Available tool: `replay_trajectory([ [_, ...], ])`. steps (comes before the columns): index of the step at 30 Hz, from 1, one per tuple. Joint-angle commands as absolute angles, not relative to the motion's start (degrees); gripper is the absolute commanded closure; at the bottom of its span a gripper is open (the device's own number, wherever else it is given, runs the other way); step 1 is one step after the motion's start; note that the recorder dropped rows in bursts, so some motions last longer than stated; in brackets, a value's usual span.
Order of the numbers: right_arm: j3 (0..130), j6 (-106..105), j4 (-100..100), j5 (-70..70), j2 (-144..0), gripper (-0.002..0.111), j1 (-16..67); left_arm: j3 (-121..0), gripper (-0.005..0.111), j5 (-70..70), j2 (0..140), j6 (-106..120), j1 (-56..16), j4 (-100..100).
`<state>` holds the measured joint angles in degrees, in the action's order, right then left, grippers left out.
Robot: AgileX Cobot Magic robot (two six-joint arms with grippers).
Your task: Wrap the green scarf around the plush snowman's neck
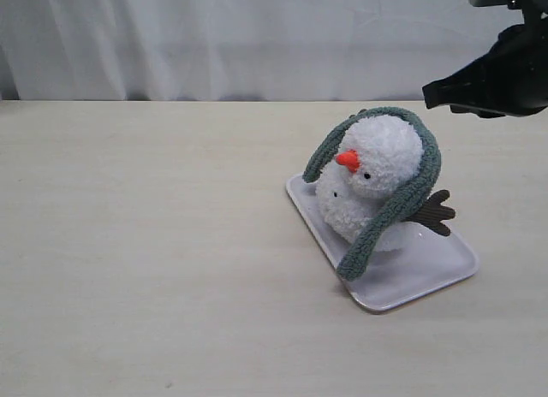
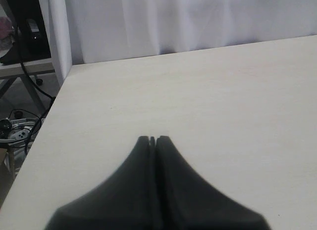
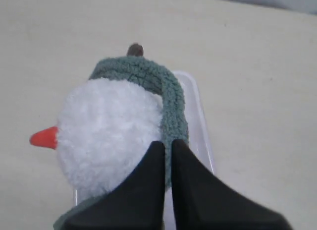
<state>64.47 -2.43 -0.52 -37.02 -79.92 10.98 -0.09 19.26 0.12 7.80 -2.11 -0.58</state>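
Right pincer (image 3: 167, 143) clenched, empty, just above snowman (image 3: 106, 133) head. Left pincer (image 2: 152, 139) clenched, empty, over surface (image 2: 223, 106), well apart. Green scarf (image 1: 425, 170) looped over crown, ends hanging either side, not at neck (image 1: 353, 197). Snowman leans on tray (image 1: 441, 264). Risk: tugging one end probably slides scarf off or topples plush.
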Motion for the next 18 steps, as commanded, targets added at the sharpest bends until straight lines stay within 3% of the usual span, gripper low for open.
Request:
replay_trajectory([
  [1,73.0,-3.2,1.8,-50.7,-86.8,0.104,10.8,0.0,0.107,18.5,0.0,7.7,-2.7,-0.6],
  [18,74.8,-3.8,-0.4,-44.8,-97.2,0.104,10.7,0.0,0.107,18.5,0.0,7.7,-2.7,-0.6],
])
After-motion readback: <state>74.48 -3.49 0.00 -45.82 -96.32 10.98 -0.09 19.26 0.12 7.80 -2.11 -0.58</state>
